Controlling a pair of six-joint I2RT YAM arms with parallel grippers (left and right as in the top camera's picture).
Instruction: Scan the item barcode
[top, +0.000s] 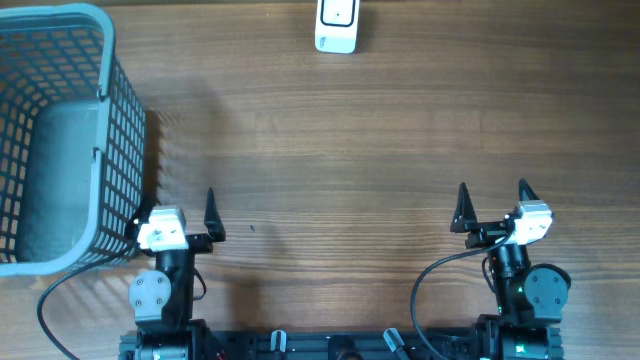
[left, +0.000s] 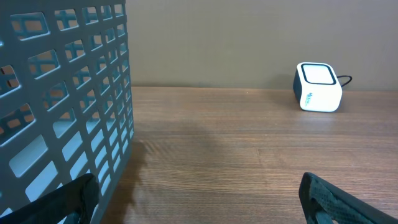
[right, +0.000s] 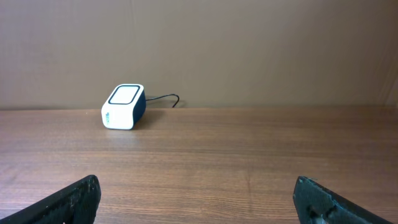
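Basket (top: 122, 140): overhead crops it at the left and top edges. In the left wrist view only one mesh wall shows, cut by the top, left and bottom edges.
Barcode scanner (top: 337, 27): its far end is cut off by the top edge of the overhead view. The side marking is too small to read.
Scanner cable (right: 165, 98): only a short loop shows; its start is hidden behind the scanner.
Left gripper (top: 180, 208): the outer finger is hard to separate from the basket wall overhead.
Right gripper (top: 493, 192): its wrist view shows blurred fingertips (right: 68, 200) only, cut off at the lower corners.
Arm bases (top: 155, 330): cut off by the bottom edge of the overhead view.
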